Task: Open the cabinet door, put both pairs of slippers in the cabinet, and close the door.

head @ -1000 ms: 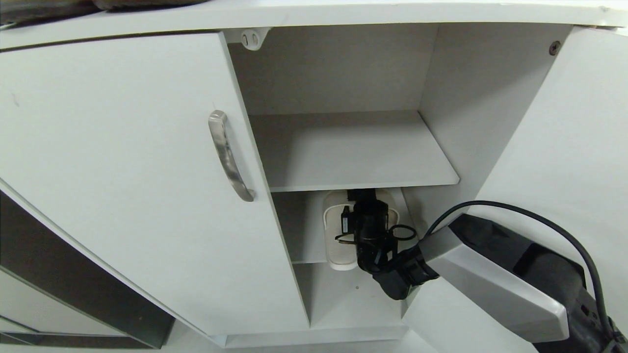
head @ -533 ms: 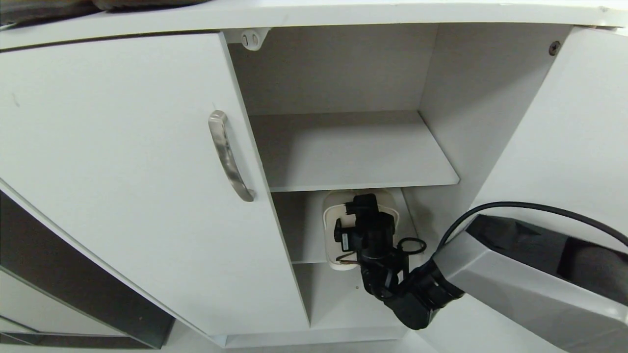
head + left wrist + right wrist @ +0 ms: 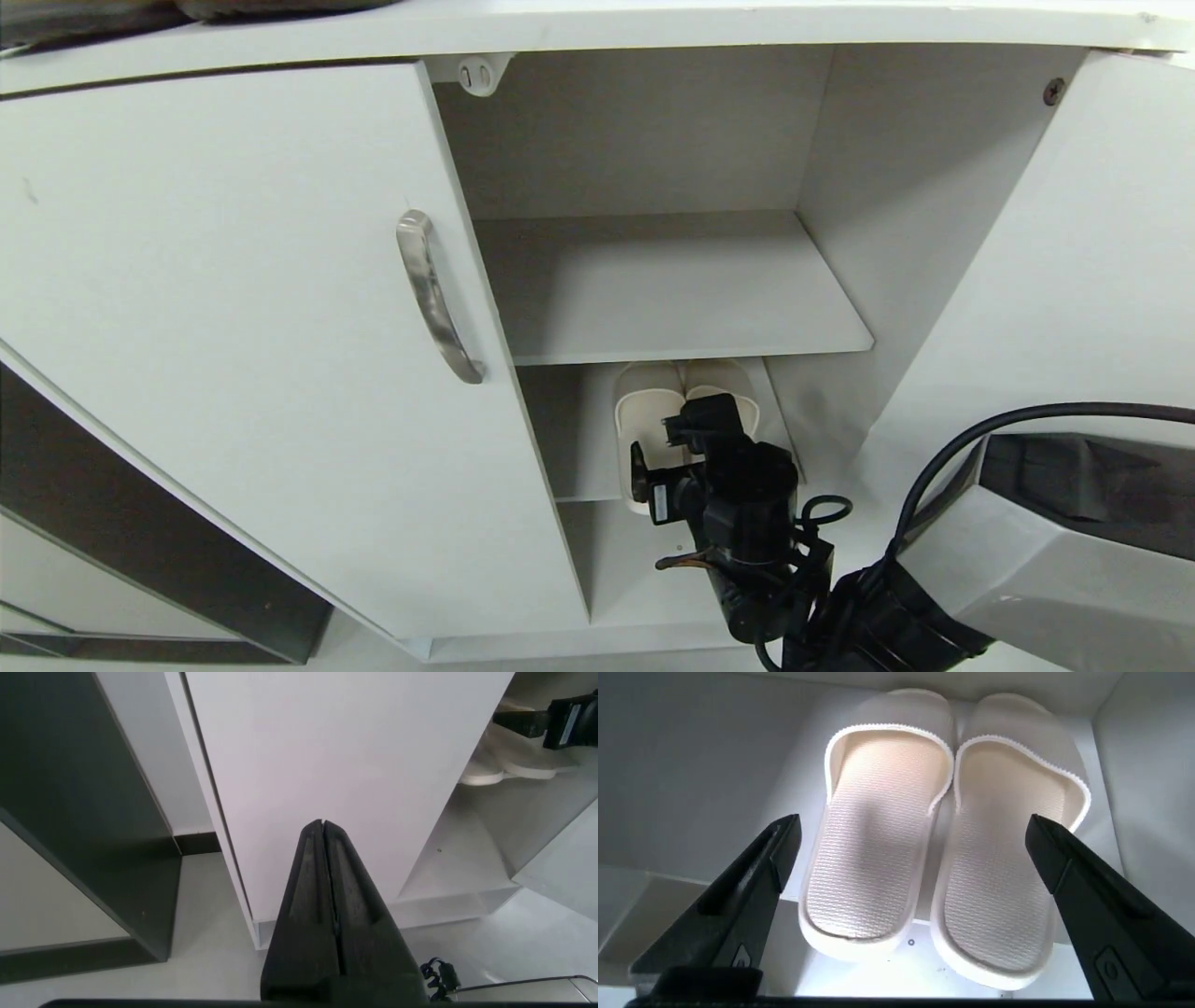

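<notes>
A pair of white slippers (image 3: 653, 401) lies side by side on the lower shelf (image 3: 574, 439) of the white cabinet, toes pointing inward. My right gripper (image 3: 667, 448) hangs open just in front of their heels, touching nothing. From the right wrist, the slippers (image 3: 878, 859) lie between and beyond the spread gripper (image 3: 915, 905). The right cabinet door (image 3: 1074, 261) stands swung open; the left door (image 3: 215, 327) with its metal handle (image 3: 434, 299) is closed. My left gripper (image 3: 322, 835) is shut and empty, low in front of the closed door (image 3: 327, 747).
The upper shelf (image 3: 672, 280) is bare. A dark object (image 3: 140, 14) lies on the cabinet top at the far left. A dark grey panel (image 3: 84, 812) stands left of the cabinet. The floor compartment (image 3: 635, 569) under the slippers' shelf holds nothing.
My right gripper has drawn back out of the cabinet, away from the slippers, which stay on the lower shelf. The doors have not moved.
</notes>
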{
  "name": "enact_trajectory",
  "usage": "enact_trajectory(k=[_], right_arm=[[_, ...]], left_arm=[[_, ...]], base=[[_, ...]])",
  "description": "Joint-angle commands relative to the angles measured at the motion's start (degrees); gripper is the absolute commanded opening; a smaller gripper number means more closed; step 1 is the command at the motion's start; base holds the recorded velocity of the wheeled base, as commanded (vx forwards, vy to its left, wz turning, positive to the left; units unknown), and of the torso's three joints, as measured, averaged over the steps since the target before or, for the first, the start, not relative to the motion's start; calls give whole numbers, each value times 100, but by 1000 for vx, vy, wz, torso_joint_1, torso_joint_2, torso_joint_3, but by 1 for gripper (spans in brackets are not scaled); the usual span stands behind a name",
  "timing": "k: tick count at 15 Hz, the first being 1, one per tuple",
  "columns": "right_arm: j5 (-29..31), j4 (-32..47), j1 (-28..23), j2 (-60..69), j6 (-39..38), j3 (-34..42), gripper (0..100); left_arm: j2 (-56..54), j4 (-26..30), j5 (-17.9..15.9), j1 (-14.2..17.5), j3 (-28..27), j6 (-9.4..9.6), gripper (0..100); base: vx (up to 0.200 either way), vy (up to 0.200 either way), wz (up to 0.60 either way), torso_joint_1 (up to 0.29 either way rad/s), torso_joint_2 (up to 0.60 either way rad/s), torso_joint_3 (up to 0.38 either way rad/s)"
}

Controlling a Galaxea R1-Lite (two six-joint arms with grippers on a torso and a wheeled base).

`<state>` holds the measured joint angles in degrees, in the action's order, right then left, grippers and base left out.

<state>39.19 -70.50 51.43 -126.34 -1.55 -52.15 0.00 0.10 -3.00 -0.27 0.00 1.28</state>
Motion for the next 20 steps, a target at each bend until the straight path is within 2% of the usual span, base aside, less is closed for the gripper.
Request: enact_trajectory(k=[1, 9, 20], right_arm=[[-8, 1, 25, 57, -3, 30, 100], [-8, 1, 25, 31, -12, 30, 100], [-8, -192, 34, 40, -21, 135, 100]], left_arm=[[9, -1, 1, 0, 0, 4, 0], [9, -1, -8, 0, 0, 13, 0], [9, -1, 1, 0, 0, 4, 0]], base=[[0, 0, 0, 0, 0, 0], [-200, 0, 0, 1, 5, 3], [0, 0, 0, 0, 0, 0]])
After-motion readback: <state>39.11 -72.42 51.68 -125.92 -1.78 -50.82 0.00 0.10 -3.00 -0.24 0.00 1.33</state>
